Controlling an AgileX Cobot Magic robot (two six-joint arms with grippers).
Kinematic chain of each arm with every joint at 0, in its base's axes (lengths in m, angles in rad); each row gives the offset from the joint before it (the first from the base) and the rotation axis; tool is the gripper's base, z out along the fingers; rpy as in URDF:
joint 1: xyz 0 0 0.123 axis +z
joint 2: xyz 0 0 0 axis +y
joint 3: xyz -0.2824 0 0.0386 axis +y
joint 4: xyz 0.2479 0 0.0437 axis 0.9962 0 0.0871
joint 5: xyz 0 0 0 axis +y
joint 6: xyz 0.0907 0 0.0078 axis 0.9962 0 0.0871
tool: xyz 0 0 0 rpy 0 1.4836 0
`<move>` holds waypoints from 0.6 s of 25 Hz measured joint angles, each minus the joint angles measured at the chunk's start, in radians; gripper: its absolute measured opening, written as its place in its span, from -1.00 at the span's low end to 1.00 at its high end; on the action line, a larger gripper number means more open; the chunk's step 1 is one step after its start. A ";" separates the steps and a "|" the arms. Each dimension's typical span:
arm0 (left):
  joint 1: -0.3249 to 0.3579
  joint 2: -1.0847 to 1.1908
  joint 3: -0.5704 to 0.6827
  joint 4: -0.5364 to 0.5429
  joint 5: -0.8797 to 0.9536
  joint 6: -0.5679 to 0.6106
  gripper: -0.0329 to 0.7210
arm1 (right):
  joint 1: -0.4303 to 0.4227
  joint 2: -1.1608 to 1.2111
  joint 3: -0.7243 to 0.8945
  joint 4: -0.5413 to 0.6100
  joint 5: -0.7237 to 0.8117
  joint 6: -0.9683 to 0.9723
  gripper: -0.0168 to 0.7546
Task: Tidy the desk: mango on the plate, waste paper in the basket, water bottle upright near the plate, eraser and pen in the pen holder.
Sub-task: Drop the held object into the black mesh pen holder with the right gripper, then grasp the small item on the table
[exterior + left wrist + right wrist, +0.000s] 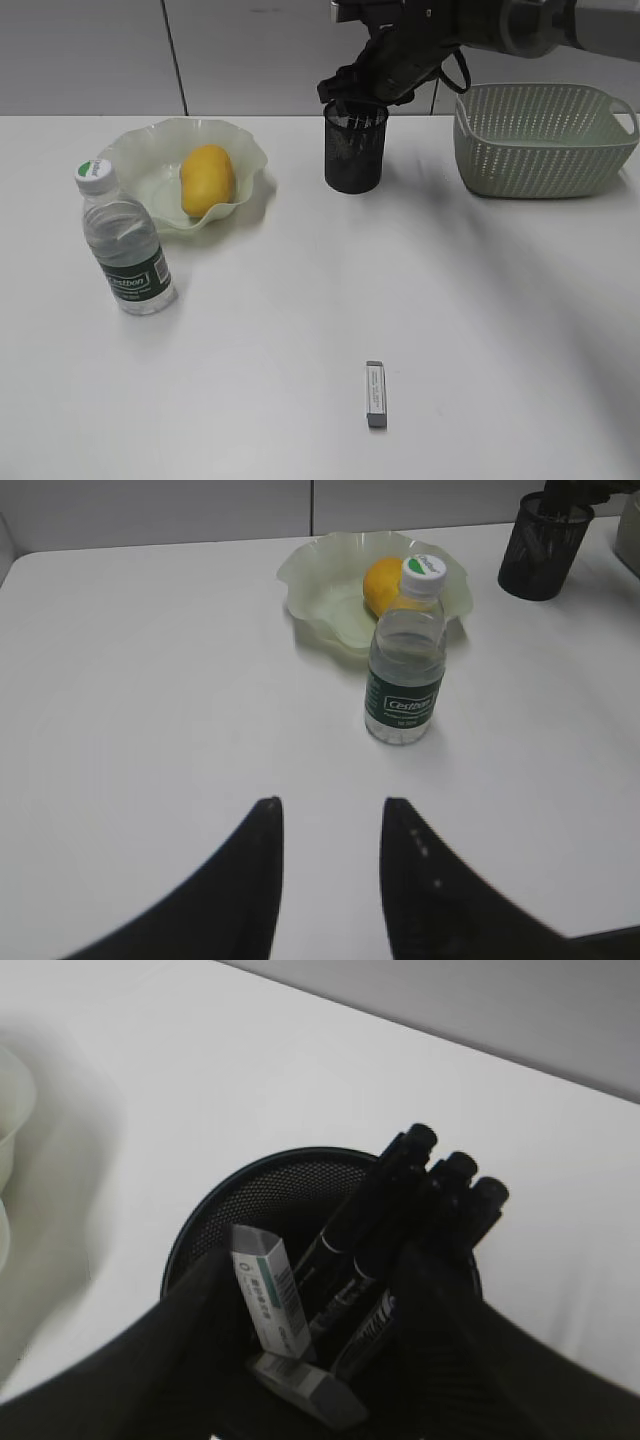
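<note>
Right gripper hangs directly over the pen holder, jaws spread, gripping nothing; two erasers and three black pens stand inside. Left gripper, jaws parted and empty, hovers above the desk near the upright water bottle, which stands beside the plate holding the mango. Another eraser lies on the desk.
</note>
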 joint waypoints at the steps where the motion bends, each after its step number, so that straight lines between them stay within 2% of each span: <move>1: 0.000 0.000 0.000 0.000 0.000 0.000 -0.26 | 0.000 0.000 0.000 0.000 0.011 0.000 0.16; 6: 0.000 0.000 0.000 0.000 0.000 0.000 -0.26 | 0.000 -0.033 0.000 -0.034 0.134 0.000 0.20; 11: 0.000 0.000 0.000 0.000 0.000 0.000 -0.26 | 0.001 -0.178 0.008 -0.174 0.418 0.013 0.09; 15: 0.000 0.000 0.000 0.000 0.000 0.000 -0.26 | 0.001 -0.349 0.182 -0.205 0.553 0.031 0.03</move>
